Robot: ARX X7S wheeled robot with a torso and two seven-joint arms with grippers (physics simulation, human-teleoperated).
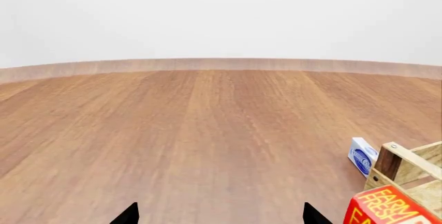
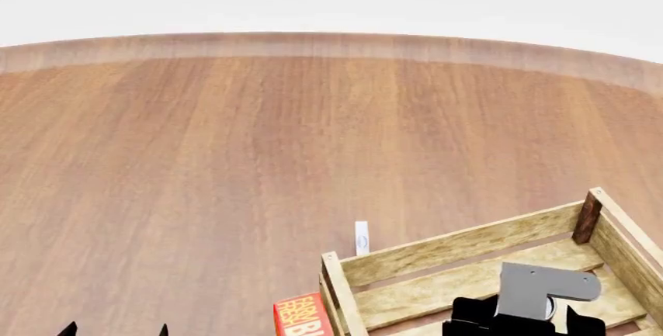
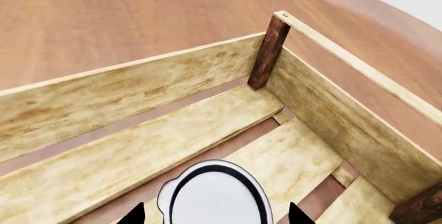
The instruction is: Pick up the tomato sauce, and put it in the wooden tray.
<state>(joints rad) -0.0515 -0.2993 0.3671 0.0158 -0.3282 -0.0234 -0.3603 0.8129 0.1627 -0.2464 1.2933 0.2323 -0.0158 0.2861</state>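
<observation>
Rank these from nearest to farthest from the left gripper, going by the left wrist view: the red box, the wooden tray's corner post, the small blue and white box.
1. Red box: nearest to the left gripper, beside the wooden tray.
2. Corner post: just behind the red box.
3. Small blue and white box: farthest, on the table beyond the tray's corner.

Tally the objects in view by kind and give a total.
Wooden tray: 1
Boxes: 2, the red Farm Fresh box and the blue-and-white box
Can: 1, pale-topped, over the tray
Total: 4
</observation>
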